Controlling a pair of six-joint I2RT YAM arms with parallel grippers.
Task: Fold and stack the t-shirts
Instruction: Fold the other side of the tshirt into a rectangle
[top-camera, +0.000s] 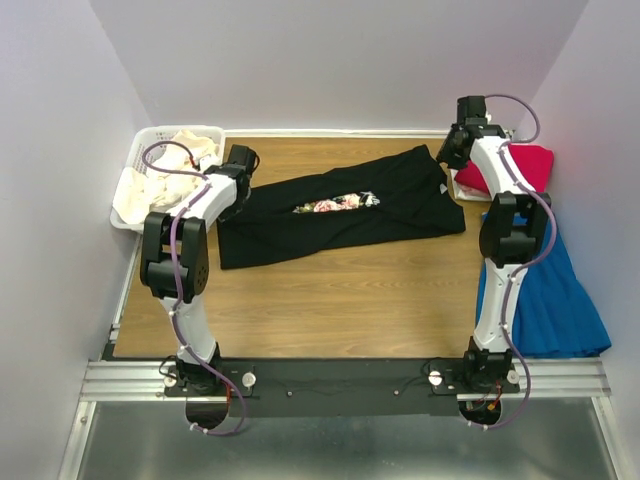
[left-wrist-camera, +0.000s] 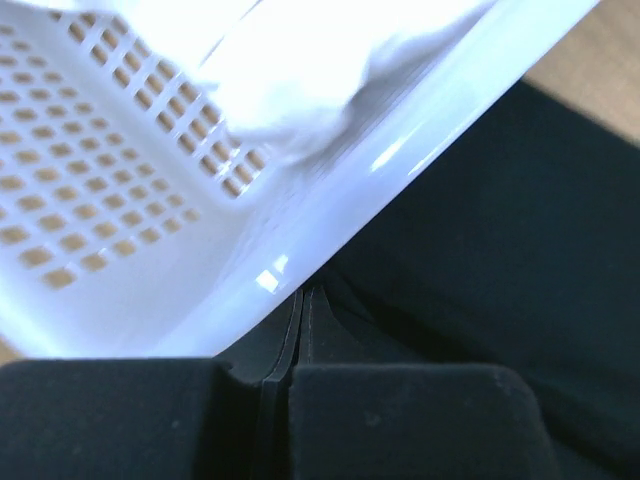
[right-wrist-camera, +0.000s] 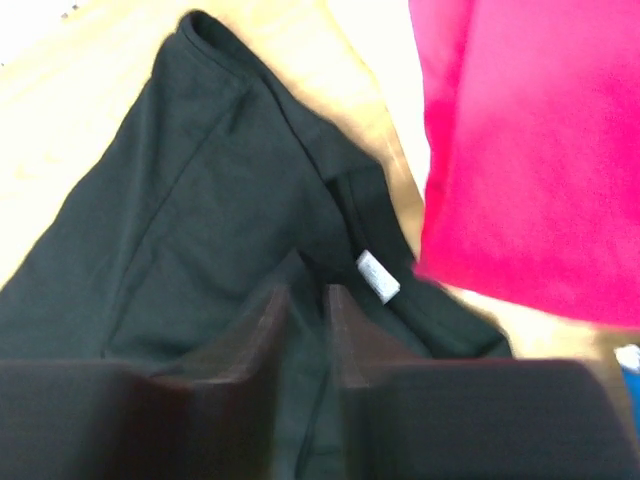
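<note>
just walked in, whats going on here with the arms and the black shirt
Two robot arms are working on a black t-shirt lying across the table, folded over so that only a strip of its floral print shows. The left arm's jaws are shut at the shirt's left end, beside the white basket of cream cloth. The right arm's jaws stand slightly apart over the collar end, next to a red t-shirt.

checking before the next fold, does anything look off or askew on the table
Two things. The black t-shirt lies slanted across the table, its fold gaping so the floral print shows. At the right, a blue cloth hangs over the table's edge.
</note>
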